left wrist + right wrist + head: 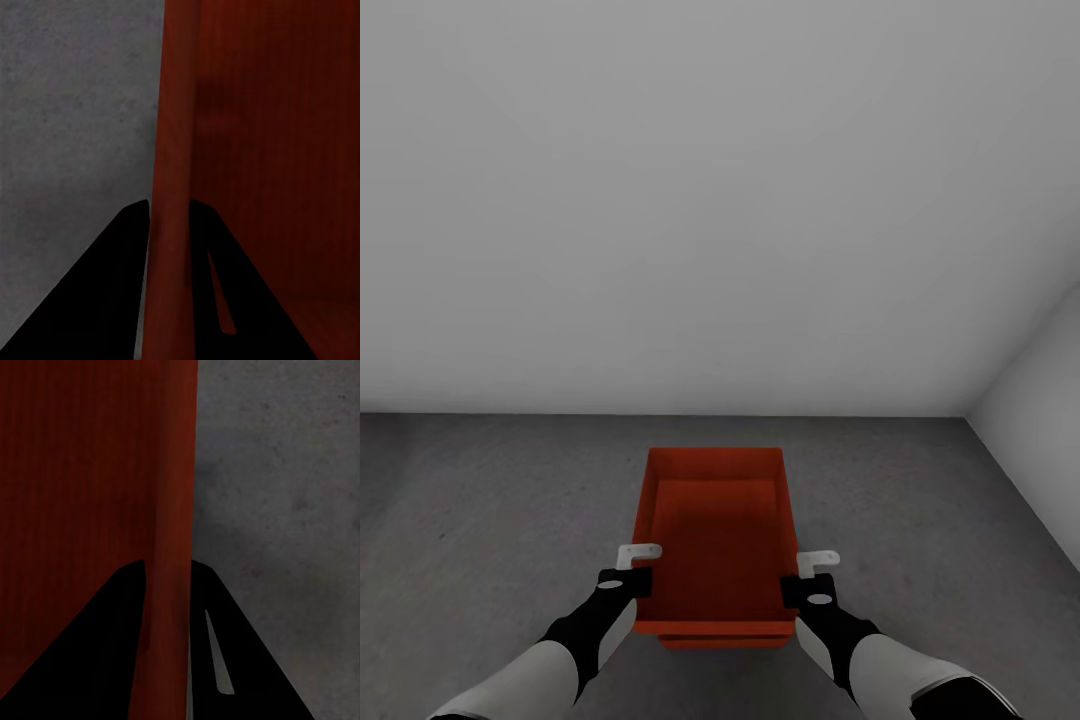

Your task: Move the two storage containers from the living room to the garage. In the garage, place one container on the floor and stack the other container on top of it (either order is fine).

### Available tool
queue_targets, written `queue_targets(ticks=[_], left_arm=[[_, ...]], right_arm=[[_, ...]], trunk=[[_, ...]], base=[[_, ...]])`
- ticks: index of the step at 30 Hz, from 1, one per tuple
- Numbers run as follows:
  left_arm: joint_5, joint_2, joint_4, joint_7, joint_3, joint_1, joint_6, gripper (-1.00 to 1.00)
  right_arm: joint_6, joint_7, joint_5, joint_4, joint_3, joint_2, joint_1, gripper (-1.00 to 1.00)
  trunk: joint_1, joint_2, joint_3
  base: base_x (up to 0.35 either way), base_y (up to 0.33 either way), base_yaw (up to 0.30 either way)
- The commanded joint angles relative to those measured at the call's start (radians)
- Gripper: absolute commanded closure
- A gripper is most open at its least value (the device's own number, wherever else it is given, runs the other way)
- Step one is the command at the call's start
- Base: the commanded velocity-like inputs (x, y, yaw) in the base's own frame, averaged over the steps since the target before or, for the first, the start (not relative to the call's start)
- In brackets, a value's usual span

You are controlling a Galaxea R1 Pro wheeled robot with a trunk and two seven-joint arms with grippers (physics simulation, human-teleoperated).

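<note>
Garage corner seen from head view: white-grey walls, dark grey concrete floor; an orange-red storage container is held ahead of the robot, open top up; a second red edge is seen just under its near end, identity cannot be told. Left gripper is clamped on the left wall, one finger each side; right gripper is clamped likewise on the right wall.
</note>
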Motion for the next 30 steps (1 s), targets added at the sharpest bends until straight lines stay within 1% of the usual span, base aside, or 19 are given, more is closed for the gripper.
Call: queue_targets(ticks=[1,17,23,30], left_arm=[[0.048,0.0,-0.075,0.026,0.029,-0.001,0.006,1.0],[0.047,0.001,-0.072,0.026,0.029,-0.001,0.006,1.0],[0.048,0.001,-0.074,0.026,0.029,-0.001,0.006,1.0],[0.048,0.001,-0.073,0.026,0.028,-0.001,0.006,1.0]], right_arm=[[-0.003,-0.001,-0.02,0.002,-0.024,0.034,0.0,1.0],[-0.006,-0.002,-0.02,0.002,-0.024,0.034,0.0,1.0],[-0.006,-0.002,-0.02,0.002,-0.024,0.034,0.0,1.0],[-0.006,-0.002,-0.02,0.002,-0.024,0.034,0.0,1.0]], trunk=[[0.0,-0.001,-0.001],[0.0,-0.001,-0.001],[0.0,-0.001,-0.001],[0.0,-0.001,-0.001]], base=[[0.0,0.0,0.0],[-0.002,0.0,0.0],[-0.164,0.0,0.0],[-0.037,0.0,0.0]])
